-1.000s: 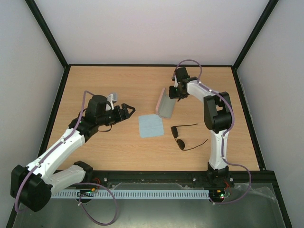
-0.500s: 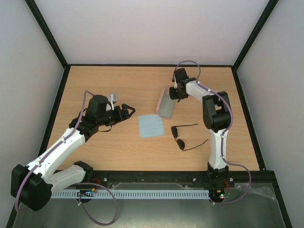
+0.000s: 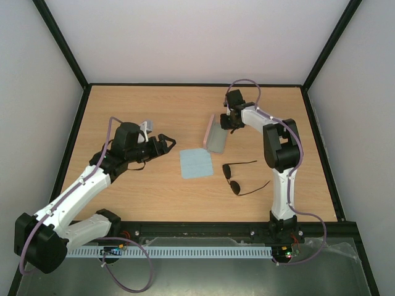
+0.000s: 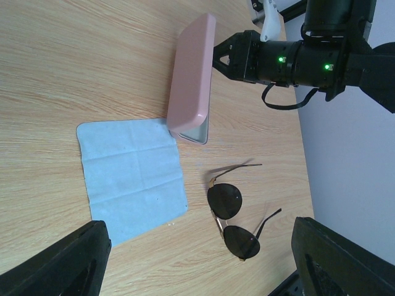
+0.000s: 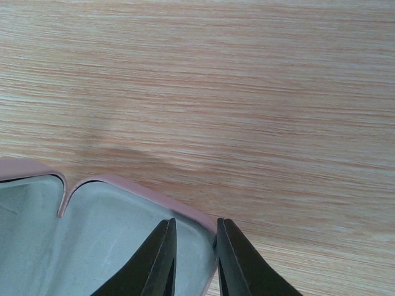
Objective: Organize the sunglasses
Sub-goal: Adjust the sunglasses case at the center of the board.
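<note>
We see the sunglasses [image 3: 228, 172] lying flat and unfolded on the counter [image 3: 136, 111], right of centre: a small pair with a thin wire frame and two dark rounded lenses set one behind the other. Both long thin temple arms are swung out and point toward the counter's right side, the farther one nearly straight, the nearer one bent slightly at its tip. In the left wrist view the frame glints a little gold along the brow, and the pair rests just beside the cloth [image 3: 196, 163] without touching it, nearer to us than the case [image 3: 216, 134].
</note>
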Controlling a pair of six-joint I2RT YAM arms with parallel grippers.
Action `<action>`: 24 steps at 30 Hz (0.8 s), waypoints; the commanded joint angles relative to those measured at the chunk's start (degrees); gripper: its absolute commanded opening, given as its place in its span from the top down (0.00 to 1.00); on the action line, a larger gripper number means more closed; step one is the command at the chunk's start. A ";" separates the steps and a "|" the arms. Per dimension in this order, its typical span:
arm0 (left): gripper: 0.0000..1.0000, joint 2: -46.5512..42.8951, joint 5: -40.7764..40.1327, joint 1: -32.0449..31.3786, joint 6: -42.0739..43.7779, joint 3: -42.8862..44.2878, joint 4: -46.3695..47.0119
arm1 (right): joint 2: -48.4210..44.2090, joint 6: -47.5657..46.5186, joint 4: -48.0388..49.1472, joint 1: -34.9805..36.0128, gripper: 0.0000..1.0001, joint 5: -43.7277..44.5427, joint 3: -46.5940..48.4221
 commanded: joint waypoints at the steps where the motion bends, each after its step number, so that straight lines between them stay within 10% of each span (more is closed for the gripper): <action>1: 0.16 0.16 0.53 0.31 0.82 1.86 -0.68 | -0.80 2.10 -3.57 -1.09 0.79 2.73 -6.70; 24: 0.16 0.55 1.37 0.31 1.00 1.53 0.26 | -8.90 15.08 -1.35 -1.85 0.89 -0.44 -18.74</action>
